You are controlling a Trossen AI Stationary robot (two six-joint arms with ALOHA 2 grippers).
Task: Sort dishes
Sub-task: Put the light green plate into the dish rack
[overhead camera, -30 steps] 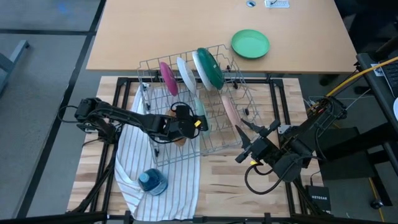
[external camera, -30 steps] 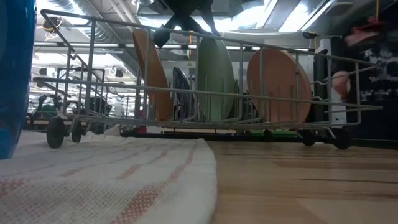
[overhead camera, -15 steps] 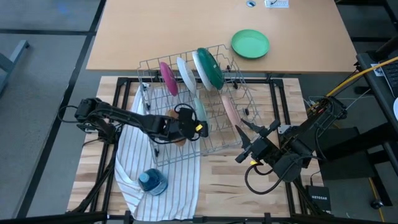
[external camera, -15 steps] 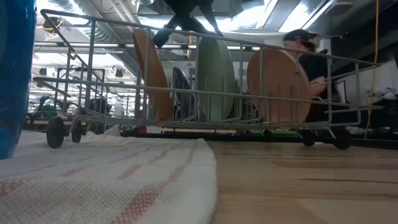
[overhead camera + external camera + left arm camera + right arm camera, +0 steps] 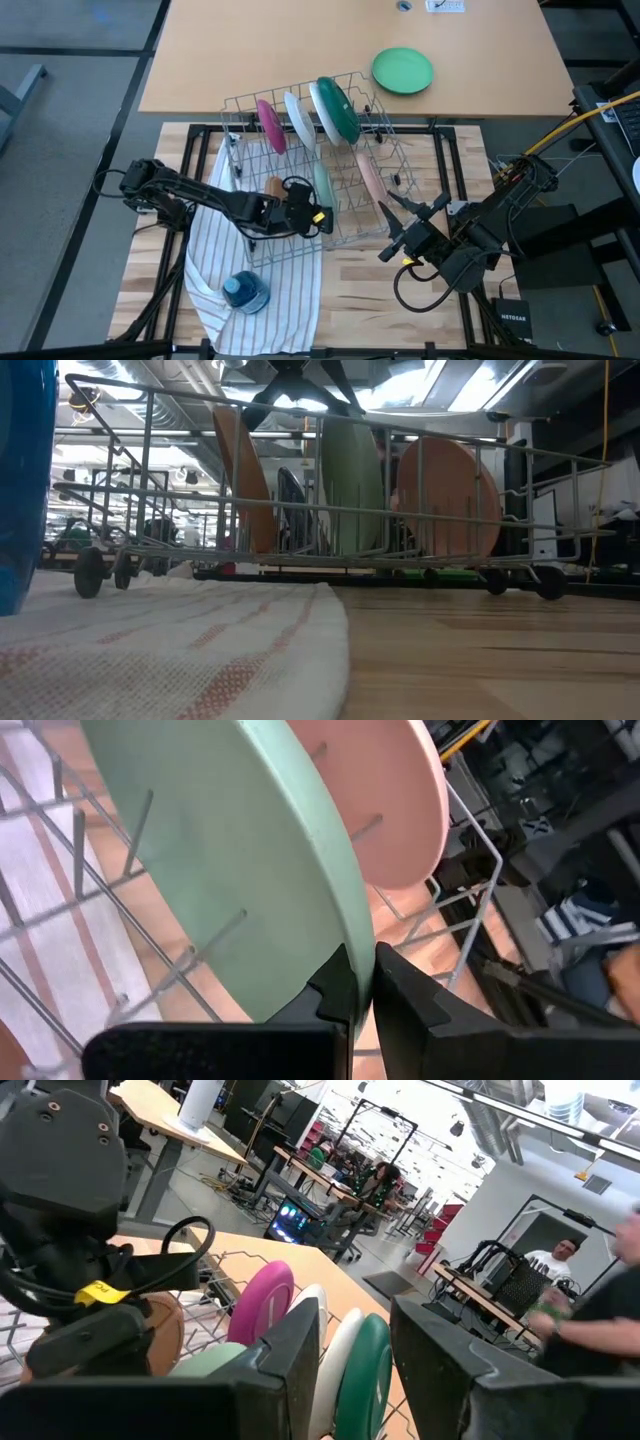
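Note:
A wire dish rack (image 5: 310, 165) stands at the table's middle. A magenta plate (image 5: 268, 125), a pale plate, a white plate and a dark green plate (image 5: 335, 108) stand on edge in its far row. A brown plate (image 5: 272, 187), a pale mint plate (image 5: 321, 185) and a pale pink plate (image 5: 369, 175) stand in its near row. My left gripper (image 5: 310, 213) is shut on the mint plate (image 5: 230, 850). My right gripper (image 5: 400, 225) is open and empty, near the rack's near right corner. My left gripper pinches the mint plate's rim (image 5: 352, 945) between its two fingers (image 5: 338, 988), one on each face. The plate stands on edge between the rack's wires, beside the pink plate (image 5: 390, 800).
A striped cloth (image 5: 260, 265) lies under the rack's left part and runs to the near edge, with a small blue see-through container (image 5: 245, 292) on it. A vivid green plate (image 5: 402, 70) lies on the tan table behind. People show in the room beyond (image 5: 545, 1270).
My left gripper has gone a little toward the table's near edge, along the mint plate's rim. The plates stand in the rack as before.

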